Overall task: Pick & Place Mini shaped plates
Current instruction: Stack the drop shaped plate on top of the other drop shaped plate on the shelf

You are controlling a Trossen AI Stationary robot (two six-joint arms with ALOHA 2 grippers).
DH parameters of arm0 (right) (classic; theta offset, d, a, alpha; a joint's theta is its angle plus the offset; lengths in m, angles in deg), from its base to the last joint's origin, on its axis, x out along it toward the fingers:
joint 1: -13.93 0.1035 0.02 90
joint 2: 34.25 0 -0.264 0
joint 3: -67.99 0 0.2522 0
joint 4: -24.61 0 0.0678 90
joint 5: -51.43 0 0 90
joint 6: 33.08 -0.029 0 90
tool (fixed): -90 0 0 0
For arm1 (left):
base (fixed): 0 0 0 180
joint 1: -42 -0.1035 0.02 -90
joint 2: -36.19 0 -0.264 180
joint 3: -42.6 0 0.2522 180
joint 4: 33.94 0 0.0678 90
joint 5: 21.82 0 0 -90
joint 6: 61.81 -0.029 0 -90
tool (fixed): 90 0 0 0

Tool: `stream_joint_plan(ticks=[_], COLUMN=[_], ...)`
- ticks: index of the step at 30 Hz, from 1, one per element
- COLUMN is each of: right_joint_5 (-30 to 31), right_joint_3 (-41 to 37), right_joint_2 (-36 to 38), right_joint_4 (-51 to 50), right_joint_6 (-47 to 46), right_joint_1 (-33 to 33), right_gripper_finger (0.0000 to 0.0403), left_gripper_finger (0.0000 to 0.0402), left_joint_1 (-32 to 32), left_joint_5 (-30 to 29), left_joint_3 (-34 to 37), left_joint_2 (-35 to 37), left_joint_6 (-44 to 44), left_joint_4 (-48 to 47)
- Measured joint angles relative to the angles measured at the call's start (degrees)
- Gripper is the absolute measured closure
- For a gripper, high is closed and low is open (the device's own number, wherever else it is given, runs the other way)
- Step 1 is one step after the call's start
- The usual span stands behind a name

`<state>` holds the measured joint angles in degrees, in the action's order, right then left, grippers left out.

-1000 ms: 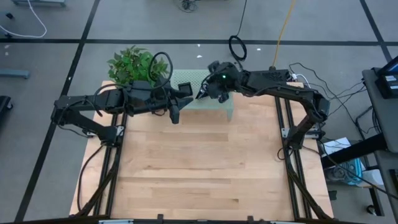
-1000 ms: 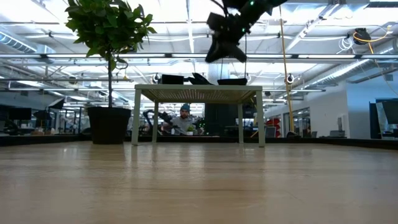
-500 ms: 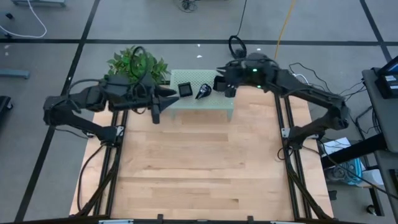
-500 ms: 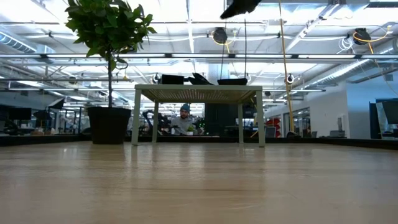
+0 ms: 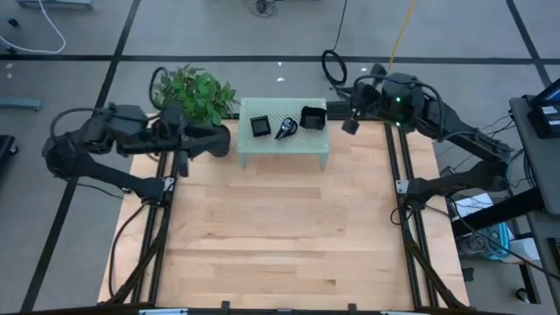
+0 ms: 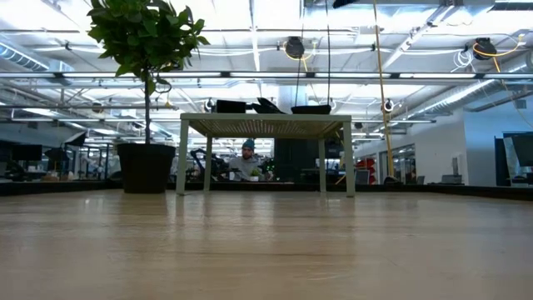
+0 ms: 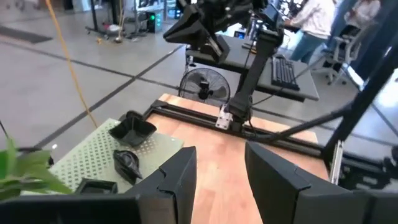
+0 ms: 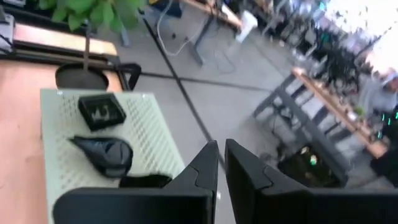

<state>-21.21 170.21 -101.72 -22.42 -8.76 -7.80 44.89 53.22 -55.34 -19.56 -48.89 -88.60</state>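
Note:
Three black mini shaped plates lie flat on a small pale green perforated table (image 5: pixel 282 144) at the far edge. They are a flat square (image 5: pixel 260 126), a teardrop (image 5: pixel 285 130) and a wavy-edged square (image 5: pixel 312 116). The same three show in the left wrist view as square (image 7: pixel 93 185), teardrop (image 7: pixel 127 163) and wavy one (image 7: pixel 134 127). My left gripper (image 5: pixel 220 138) hovers open, left of the small table, pointing toward it. My right gripper (image 5: pixel 351 123) hovers shut, right of the small table, and holds nothing (image 8: pixel 217 165).
A leafy plant (image 5: pixel 194 92) in a dark pot (image 6: pixel 146 167) stands just left of the small table, beside my left arm. The wooden tabletop (image 5: pixel 280 236) stretches bare toward the near edge. Cables hang behind the small table.
Both grippers have drawn back from over the small table. My right gripper has risen, rolled and gone toward the right edge, and my left gripper has gone toward the left edge. The wavy-edged plate now shows uncovered. The plates have kept still.

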Motion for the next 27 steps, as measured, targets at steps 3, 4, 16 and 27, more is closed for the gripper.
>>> stream_joint_plan(ticks=[3,4,16,27], right_joint_5=[0.66,0.51,-8.37,-1.19], right_joint_3=[-1.31,-2.32,-25.41,-18.79], right_joint_2=[1.90,2.72,-3.62,-25.06], right_joint_4=[-2.37,-1.51,42.74,52.33], right_joint_6=[-2.37,-3.34,-11.46,-11.35], right_joint_1=[0.04,0.06,0.11,-1.03], right_gripper_finger=[0.0383,0.0383,0.0383,0.0383], left_gripper_finger=[0.0261,0.0261,0.0261,0.0261], left_joint_1=[1.05,1.24,1.38,1.38], left_joint_5=[0.06,0.07,-1.08,-1.05], left_joint_3=[-0.01,-0.02,-0.02,-0.02], left_joint_2=[1.97,2.55,3.25,1.62], left_joint_6=[-2.82,-3.45,-2.12,1.51], left_joint_4=[-2.04,-2.94,-1.51,-1.60])
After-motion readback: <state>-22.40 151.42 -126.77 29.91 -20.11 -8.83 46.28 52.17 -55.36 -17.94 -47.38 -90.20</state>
